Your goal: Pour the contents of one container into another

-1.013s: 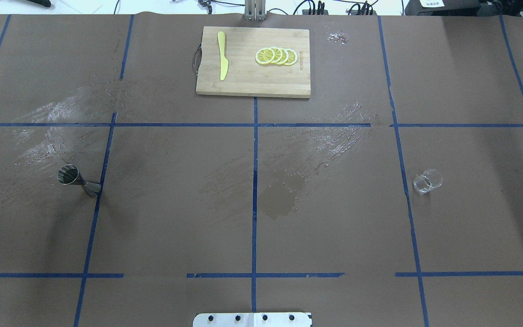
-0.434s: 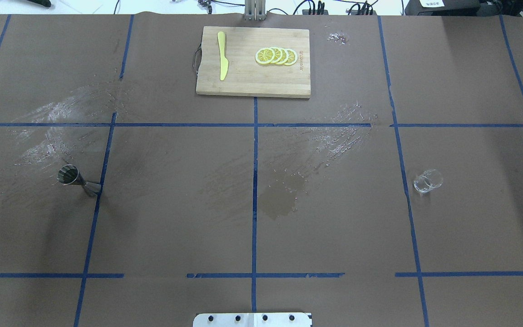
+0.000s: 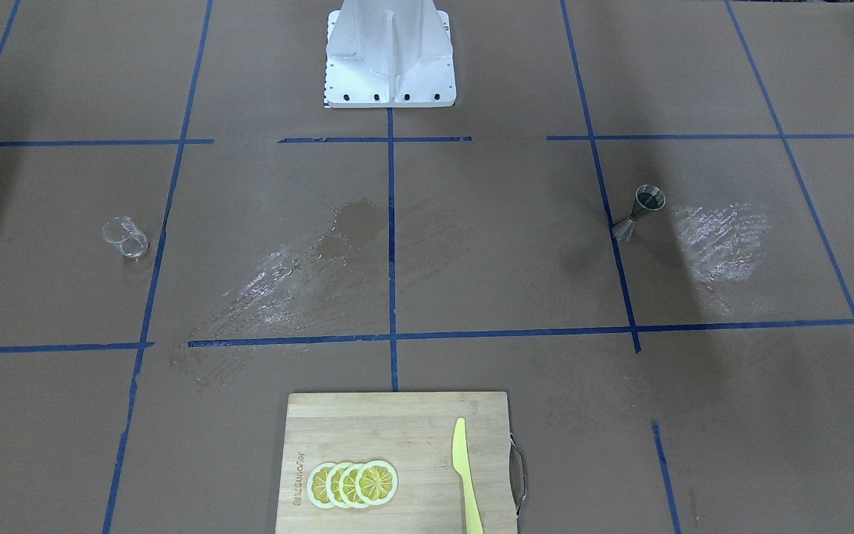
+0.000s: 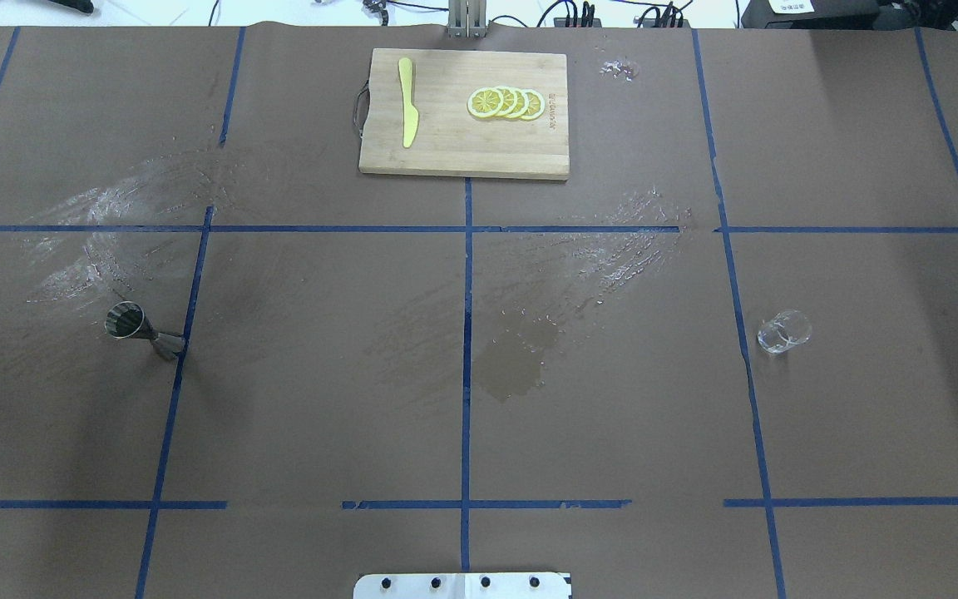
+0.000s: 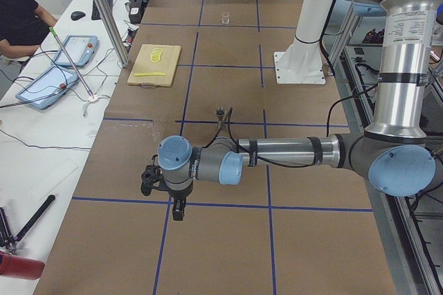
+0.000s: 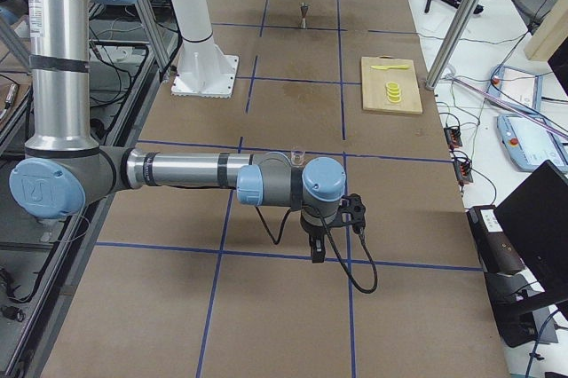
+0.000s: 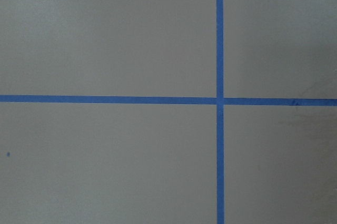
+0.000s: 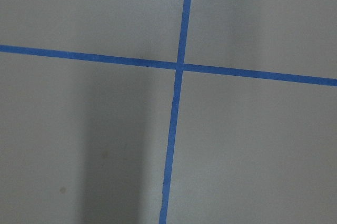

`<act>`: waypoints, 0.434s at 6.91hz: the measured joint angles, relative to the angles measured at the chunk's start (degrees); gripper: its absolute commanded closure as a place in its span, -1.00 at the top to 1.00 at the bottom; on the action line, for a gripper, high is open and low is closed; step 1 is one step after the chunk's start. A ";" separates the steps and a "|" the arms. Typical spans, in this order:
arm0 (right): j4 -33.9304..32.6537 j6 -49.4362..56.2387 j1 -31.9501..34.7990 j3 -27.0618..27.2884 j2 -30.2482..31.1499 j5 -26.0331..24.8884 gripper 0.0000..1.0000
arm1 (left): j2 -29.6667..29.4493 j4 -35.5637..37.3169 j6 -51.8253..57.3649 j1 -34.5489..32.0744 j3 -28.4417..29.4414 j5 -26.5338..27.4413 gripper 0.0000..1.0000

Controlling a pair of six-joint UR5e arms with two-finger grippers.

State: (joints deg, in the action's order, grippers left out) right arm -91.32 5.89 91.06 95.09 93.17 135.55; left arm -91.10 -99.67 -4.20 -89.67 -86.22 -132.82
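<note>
A dark brand stamp (image 3: pixel 298 478) runs along one short edge of the wooden cutting board (image 3: pixel 412 452). Its letters are too small to make out in either the front-facing or the overhead view. The blue joint cap (image 6: pixel 40 187) at the elbow of the right arm (image 6: pixel 186 169) carries a white logo that looks like "UR". A fine-print label (image 5: pixel 408 28) on the upright tube of the left arm (image 5: pixel 291 153) is illegible. No other writing can be read.
</note>
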 measured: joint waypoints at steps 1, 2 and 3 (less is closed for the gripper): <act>0.02 0.02 0.11 -0.30 -0.01 0.06 1.00 | -0.01 -0.24 0.67 0.19 -0.11 0.71 1.00; 0.47 0.04 0.22 -0.94 0.03 0.14 1.00 | 0.05 -0.53 1.65 0.22 -0.12 1.47 1.00; 1.67 0.02 0.45 -1.97 0.08 0.22 1.00 | 0.12 -0.69 2.31 0.22 -0.13 1.81 1.00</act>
State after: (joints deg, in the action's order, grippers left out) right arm -89.65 5.91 91.51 93.12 93.25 135.77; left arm -90.98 -100.36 -1.89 -89.45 -86.35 -131.01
